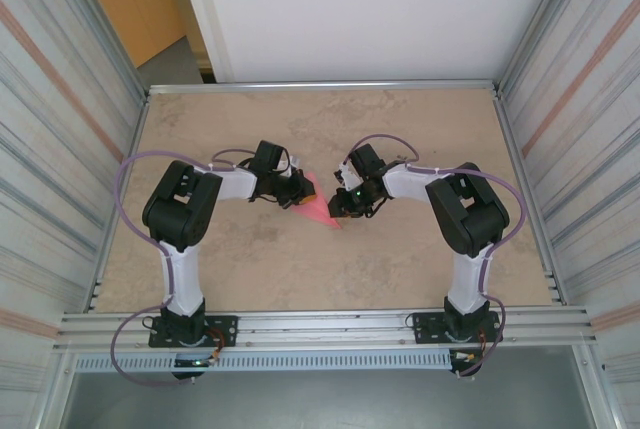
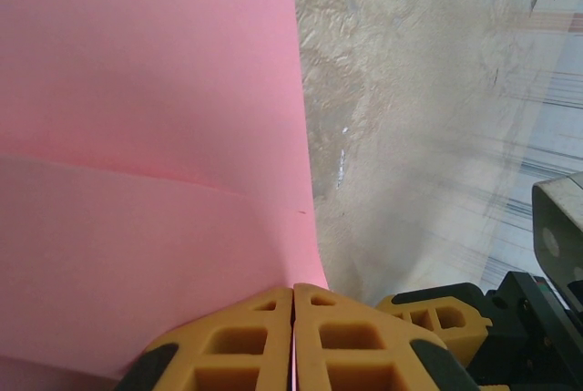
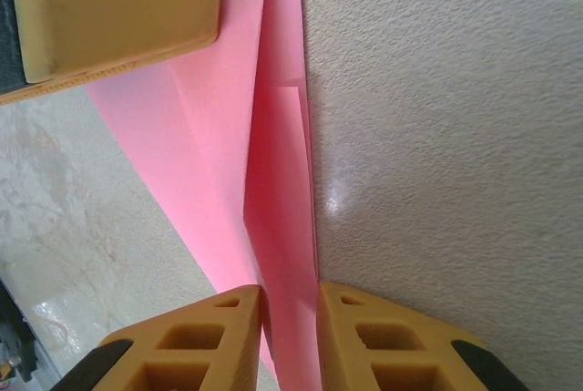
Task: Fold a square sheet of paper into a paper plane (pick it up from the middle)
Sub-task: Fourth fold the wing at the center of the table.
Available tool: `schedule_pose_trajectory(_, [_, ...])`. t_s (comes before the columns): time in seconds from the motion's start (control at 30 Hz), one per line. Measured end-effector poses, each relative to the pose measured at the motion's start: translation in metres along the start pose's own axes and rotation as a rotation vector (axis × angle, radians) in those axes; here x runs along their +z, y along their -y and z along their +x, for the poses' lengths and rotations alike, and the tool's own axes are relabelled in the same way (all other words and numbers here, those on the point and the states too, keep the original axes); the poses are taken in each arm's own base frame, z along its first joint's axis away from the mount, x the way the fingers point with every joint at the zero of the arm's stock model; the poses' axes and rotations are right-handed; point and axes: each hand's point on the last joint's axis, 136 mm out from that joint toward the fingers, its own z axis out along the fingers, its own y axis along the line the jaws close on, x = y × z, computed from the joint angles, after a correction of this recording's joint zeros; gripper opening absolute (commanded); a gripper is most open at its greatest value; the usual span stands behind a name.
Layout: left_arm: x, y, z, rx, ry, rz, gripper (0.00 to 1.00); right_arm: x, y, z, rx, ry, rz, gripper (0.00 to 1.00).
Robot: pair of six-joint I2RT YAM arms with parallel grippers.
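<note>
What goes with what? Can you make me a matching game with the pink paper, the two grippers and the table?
Things:
1. left gripper
2. right gripper
3. paper
4. table

States:
A. beige and marbled
B. jaws apart, paper between them
C. pink, with creases
D. shut on the paper's edge

Pairs: 1-D, 2-B, 3-C, 4-A

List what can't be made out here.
Right gripper: paper runs between its fingers in the right wrist view; whether they pinch is unclear.
Left gripper, left wrist view: shut on the paper; pinched edge hidden between its fingers.
Paper's fold shape: too small in the top view, partly under both grippers; cropped by frame edges in wrist views.
</note>
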Motion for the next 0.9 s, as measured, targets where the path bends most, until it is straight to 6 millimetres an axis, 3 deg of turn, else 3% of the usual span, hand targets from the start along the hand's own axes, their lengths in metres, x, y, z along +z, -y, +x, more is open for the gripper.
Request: schedule_pose_trajectory(0.9, [0.0028, 0.0027, -0.001, 0.003, -0.012, 0.015, 0.12, 0.0013, 0.0033, 0.0001, 0.008, -0.005, 0.001, 0.18])
